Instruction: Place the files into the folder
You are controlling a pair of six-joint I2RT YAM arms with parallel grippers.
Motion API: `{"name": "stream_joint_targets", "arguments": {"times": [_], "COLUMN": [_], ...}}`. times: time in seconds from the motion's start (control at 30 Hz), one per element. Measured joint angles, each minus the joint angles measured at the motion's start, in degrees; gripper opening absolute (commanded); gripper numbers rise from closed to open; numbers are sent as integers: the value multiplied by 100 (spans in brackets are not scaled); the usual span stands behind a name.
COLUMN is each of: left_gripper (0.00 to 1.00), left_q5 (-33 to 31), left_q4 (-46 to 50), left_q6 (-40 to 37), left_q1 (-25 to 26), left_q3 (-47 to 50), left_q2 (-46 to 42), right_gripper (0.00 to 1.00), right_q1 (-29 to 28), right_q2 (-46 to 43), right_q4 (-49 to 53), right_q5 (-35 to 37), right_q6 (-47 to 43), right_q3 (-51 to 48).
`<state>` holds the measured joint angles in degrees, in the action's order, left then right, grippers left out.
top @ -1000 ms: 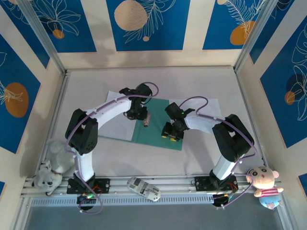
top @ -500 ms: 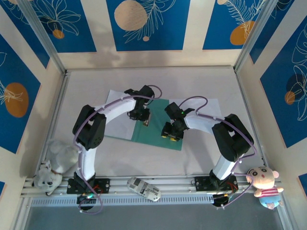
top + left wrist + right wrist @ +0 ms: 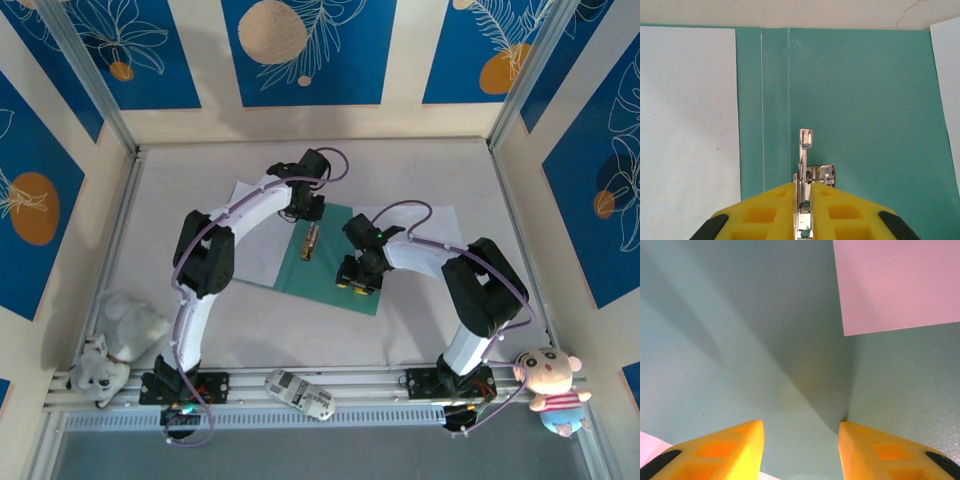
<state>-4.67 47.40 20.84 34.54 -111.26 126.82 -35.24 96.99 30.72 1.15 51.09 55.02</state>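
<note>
**While the folder lies open, the left fingers pinch its clip**

Where the teal folder [image 3: 330,272] lies spread flat mid-counter [image 3: 420,170], the left fingers [image 3: 782,202] are drawn narrow onto the metal clip [image 3: 805,142] just right of the spine. The right fingers [image 3: 740,445] sit low over the right cover, set apart with nothing between them. One white sheet [image 3: 685,125] lies left of the spine, and another sheet [image 3: 947,75] lies at the folder's right edge.

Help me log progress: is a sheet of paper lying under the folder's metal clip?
No: the clip stands on bare teal folder, one sheet lying off to its left, another at the right edge.
</note>
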Motion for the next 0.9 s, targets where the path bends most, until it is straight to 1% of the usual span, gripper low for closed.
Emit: {"name": "stream_joint_targets", "arguments": {"times": [0.13, 0.23, 0.27, 0.4, 0.57, 0.77, 0.9], "left_gripper": [22, 29, 32, 36, 41, 41, 41], "left_q5": [87, 144, 166, 190, 216, 323, 387], "left_q4": [26, 59, 55, 70, -4, -190, -345], "left_q6": [-2, -17, 7, 127, 315, 575, 717], "left_q1": [-125, -254, -306, -546, -844, -929, -957], "left_q3": [-2, 13, 70, 496, 1587, 2889, 3504], "left_q2": [0, -22, -68, -350, -811, -1228, -1517], "right_gripper": [45, 45, 45, 45, 45, 45, 45], "right_q1": [0, 0, -2, -2, -2, 0, 2], "right_q2": [0, 0, 0, 0, -2, -2, -7], "right_q4": [0, 2, 4, 11, 20, 37, 70], "right_q5": [0, 13, 15, 17, 39, 44, 72], "right_q6": [-2, -7, -9, -44, -76, -153, -164], "right_q3": [0, 0, 0, 0, 0, 0, 0]}}
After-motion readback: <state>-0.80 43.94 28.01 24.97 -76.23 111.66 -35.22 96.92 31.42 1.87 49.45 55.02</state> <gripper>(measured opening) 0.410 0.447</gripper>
